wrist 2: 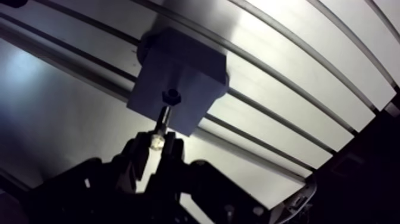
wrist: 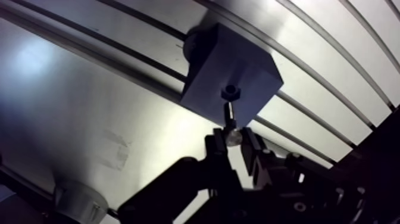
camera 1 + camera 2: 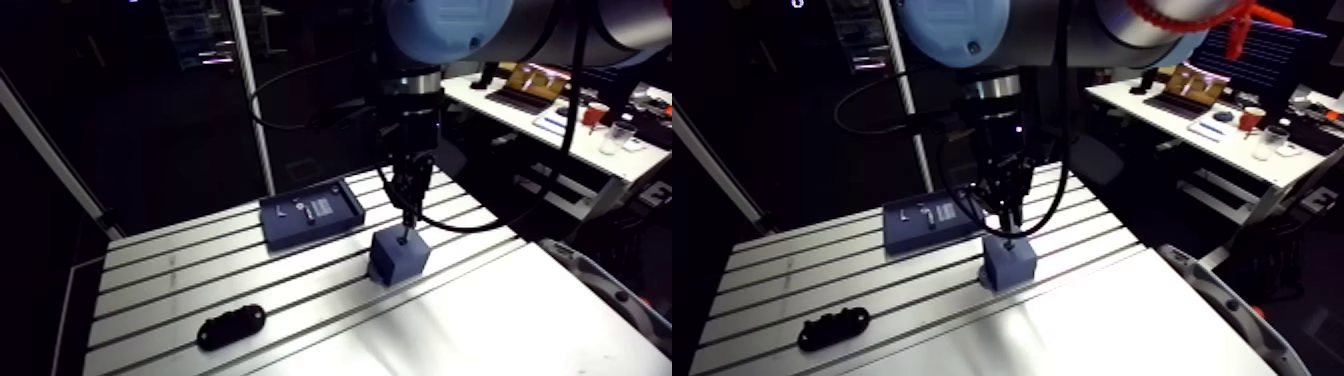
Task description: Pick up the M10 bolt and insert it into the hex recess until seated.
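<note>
Shadow swallows most of the jaws in the wrist view. Only their dark tips read clearly, pinched together on the bright end of the M10 bolt point(image 2: 228, 113). Its slim shank runs straight ahead from them towards the open, empty hex recess in the top face of a matte grey block point(image 2: 241, 62). A dark round part behind the block is half hidden, and a ribbed silver disc point(image 2: 77, 202) is cut off at the view's edge. In the arm view the block stands midway on the slotted, brushed-aluminium surface point(image 3: 480, 320). A flat dark-blue rectangular tray point(image 3: 312, 212) lies at its 10 o'clock, and a lumpy black part point(image 3: 231, 327) at its 8 o'clock, well apart.
</note>
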`<state>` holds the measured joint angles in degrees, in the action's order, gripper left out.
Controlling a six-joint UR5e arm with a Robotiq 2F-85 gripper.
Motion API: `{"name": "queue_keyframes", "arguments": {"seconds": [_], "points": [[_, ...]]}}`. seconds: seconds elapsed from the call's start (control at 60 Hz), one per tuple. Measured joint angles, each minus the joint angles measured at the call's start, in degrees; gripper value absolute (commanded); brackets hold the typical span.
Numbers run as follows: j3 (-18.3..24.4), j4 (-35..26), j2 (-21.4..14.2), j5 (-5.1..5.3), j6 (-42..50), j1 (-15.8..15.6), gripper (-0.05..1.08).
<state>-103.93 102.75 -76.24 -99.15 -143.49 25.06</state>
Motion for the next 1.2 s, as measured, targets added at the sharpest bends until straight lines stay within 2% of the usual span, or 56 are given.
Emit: {"name": "queue_keyframes", "arguments": {"seconds": [1.2], "points": [[-0.3,1.4,1.0,0.07,0.2,0.0,0.84]]}}
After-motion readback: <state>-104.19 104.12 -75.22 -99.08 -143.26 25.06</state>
